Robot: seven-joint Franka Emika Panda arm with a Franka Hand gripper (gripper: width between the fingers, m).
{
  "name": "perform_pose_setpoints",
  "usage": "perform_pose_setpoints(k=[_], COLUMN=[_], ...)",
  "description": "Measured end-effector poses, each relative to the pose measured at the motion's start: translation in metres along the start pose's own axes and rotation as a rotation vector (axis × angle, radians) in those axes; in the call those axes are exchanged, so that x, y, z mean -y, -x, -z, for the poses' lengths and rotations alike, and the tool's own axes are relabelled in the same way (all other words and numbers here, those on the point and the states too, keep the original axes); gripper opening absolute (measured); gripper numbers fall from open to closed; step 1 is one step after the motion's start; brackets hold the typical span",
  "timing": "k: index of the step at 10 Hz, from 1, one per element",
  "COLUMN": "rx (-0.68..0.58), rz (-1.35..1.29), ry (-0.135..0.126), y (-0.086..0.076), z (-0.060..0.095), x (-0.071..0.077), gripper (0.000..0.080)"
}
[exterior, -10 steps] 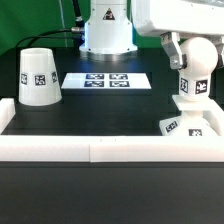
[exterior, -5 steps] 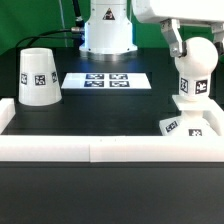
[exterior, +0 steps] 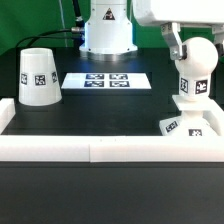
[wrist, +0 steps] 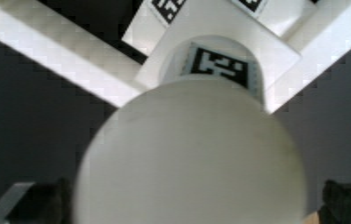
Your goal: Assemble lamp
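Observation:
The white ball-shaped bulb point(exterior: 190, 88) stands upright on the flat square base point(exterior: 192, 126) at the exterior view's right. My gripper point(exterior: 193, 60) is right above the bulb, its fingers down either side of the top. In the wrist view the bulb point(wrist: 198, 150) fills the picture, with a tag near the top of the view. A dark finger point(wrist: 33, 200) shows at each side of it with a thin gap, so my gripper point(wrist: 190, 205) looks open. The cone-shaped shade point(exterior: 38, 77) stands on the table at the exterior view's left, far from my gripper.
The marker board point(exterior: 107, 80) lies flat at the back middle. A white rail point(exterior: 100, 148) runs along the table's front, with a side piece point(exterior: 6, 112) at the left. The robot's white pedestal point(exterior: 107, 30) stands behind the marker board.
Between one second and half a second ago my gripper shifted or turned over the bulb; the finger seen on its left sits higher. The bulb's tag has not moved. My gripper has come down a little since.

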State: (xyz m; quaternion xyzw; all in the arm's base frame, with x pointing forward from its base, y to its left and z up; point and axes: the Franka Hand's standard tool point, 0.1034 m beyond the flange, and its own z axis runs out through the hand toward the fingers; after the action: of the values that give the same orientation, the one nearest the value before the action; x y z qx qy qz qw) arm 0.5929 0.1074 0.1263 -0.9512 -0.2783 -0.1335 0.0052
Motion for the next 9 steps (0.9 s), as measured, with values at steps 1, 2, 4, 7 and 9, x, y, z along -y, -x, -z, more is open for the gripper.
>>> perform_pose_setpoints(k=[1,2,4,7,9], rx=[0.031,0.092,0.161,0.154,0.155], rz=[0.001,-0.005,-0.007,-0.011,-0.014], ry=[-0.016,-0.039,-0.07,-0.064,-0.064], y=[-0.0046,-0.0023,-0.0014,0.0009,0.0014], z=[0.001,-0.0002,-0.0018,-0.0035,-0.0046], x=[-0.0007,0.0013,-0.0004,-0.0078,-0.0074], gripper=[0.0698,0.0698,0.0698,0.0698,0.0698])
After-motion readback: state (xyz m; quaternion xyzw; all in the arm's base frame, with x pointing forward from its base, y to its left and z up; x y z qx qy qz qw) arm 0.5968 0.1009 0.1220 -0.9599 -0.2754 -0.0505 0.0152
